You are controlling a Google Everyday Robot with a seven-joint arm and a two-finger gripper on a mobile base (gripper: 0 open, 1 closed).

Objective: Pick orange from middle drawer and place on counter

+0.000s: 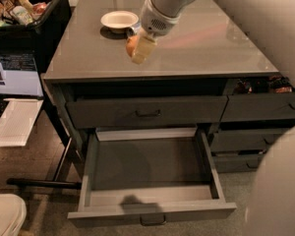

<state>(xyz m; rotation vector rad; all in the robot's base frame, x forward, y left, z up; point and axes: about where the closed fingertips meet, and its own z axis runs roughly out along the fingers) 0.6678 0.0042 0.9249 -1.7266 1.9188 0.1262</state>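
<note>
My gripper (137, 50) hangs over the front left part of the counter (187, 58), shut on the orange (131, 45), a small round orange-tan fruit held between the cream fingers. It is just in front of the white bowl (119, 20). The middle drawer (150, 181) stands pulled out below, wide and dark grey, with nothing showing inside; its small bar handle (152, 221) is at the front edge. My arm reaches in from the upper right.
A shut drawer (147, 112) with a bar handle lies under the counter edge. More drawers (260, 107) are at the right. A black bin of packets (24, 9) stands at the left, with papers (14, 122) near it.
</note>
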